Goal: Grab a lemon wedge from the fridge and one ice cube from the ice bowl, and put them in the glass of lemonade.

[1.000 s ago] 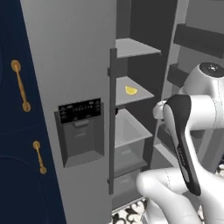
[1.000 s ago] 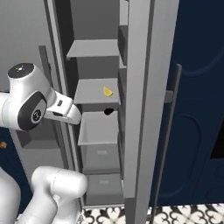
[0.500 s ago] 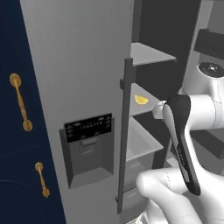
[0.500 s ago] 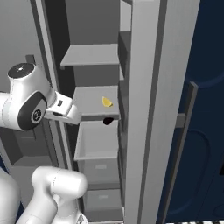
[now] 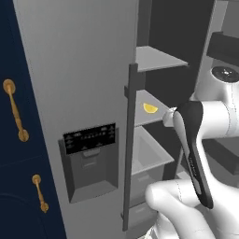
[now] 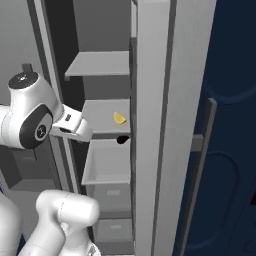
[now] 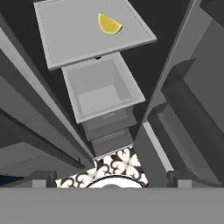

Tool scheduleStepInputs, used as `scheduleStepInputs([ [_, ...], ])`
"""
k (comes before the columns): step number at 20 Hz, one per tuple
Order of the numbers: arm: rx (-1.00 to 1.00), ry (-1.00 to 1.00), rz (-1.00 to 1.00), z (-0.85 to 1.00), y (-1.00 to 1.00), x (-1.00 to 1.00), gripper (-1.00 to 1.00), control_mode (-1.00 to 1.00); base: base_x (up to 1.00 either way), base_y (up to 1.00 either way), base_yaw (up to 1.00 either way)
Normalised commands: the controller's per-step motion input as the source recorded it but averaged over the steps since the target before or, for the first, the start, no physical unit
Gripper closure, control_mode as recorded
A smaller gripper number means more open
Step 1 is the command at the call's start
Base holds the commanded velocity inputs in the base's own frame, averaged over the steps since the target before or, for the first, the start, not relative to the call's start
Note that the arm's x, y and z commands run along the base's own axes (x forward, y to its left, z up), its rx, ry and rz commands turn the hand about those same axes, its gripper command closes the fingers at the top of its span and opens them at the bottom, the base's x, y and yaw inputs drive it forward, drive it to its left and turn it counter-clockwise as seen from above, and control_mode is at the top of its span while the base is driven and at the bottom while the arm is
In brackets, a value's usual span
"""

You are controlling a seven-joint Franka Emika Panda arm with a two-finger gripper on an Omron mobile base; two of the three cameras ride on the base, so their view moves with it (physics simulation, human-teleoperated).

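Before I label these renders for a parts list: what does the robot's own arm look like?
Glossy white rounded arm links with dark grey joint inlays: a long black oval panel on one link, a round dark cap at another. A circular grey disc with small marks tops one joint. No loose cables are visible.

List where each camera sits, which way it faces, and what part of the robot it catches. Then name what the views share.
Left base view: behind the arm's left, facing the fridge with its door open; white arm at lower right.
Right base view: behind the arm's right, facing the fridge's shelves; arm at lower left.
Hand view: on the hand, looking over a shelf, a drawer and the floor; open gripper tips at bottom.
Shared: the lemon wedge on its shelf.
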Motion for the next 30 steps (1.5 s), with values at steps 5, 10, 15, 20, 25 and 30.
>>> scheduleStepInputs([
  [5,0.0,0.0,0.0,0.0,0.0,0.0,-1.0,1.0,0.42,-0.38,0.12],
  [10,0.0,0.0,0.0,0.0,0.0,0.0,-1.0,1.0,0.64,-0.04,0.01],
  [15,0.0,0.0,0.0,0.0,0.0,0.0,-1.0,1.0,0.54,-0.07,0.0],
  [20,0.0,0.0,0.04,0.0,-0.07,0.19,-1.0,-1.0,0.08,-0.13,0.01],
  [25,0.0,0.0,0.12,0.0,-0.15,0.69,-1.0,-1.0,0.0,0.0,0.0],
  [30,0.0,0.0,0.12,0.0,-0.05,0.94,-1.0,-1.0,0.0,0.0,0.0],
])
